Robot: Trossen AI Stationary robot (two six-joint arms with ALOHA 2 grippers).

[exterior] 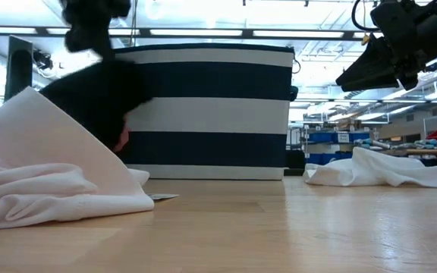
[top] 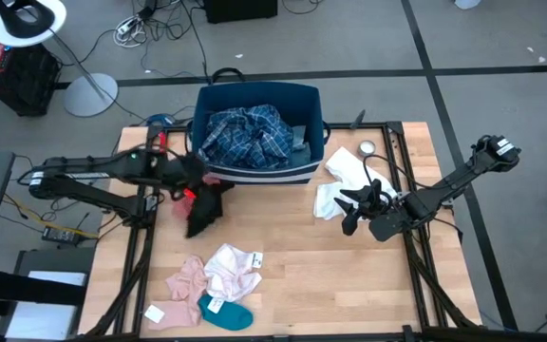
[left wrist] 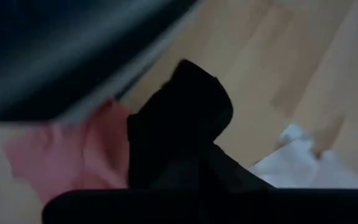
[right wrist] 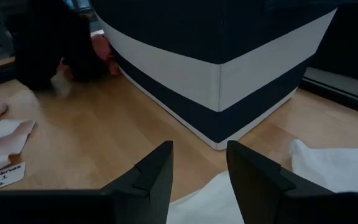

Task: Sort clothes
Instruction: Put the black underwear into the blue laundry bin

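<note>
At centre-left, the left hand (top: pixel 190 182) is clenching a dark limp garment (top: pixel 205 211), lifting it for the striped navy fabric bin (top: pixel 304 103) (right hand (top: pixel 352 209) hanging open)

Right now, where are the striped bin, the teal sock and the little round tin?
Striped bin (top: pixel 304 93): high view, its right rim.
Teal sock (top: pixel 228 314): high view, middle of the sock.
Round tin (top: pixel 367 148): high view, its top face.

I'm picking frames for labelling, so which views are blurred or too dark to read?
Left wrist view: soft and smeared, with the dark garment and a pink piece fuzzy. Low view: the left gripper streaks against bright ceiling lights. High view and right wrist view: sharp, with the striped bin crisp.
</note>
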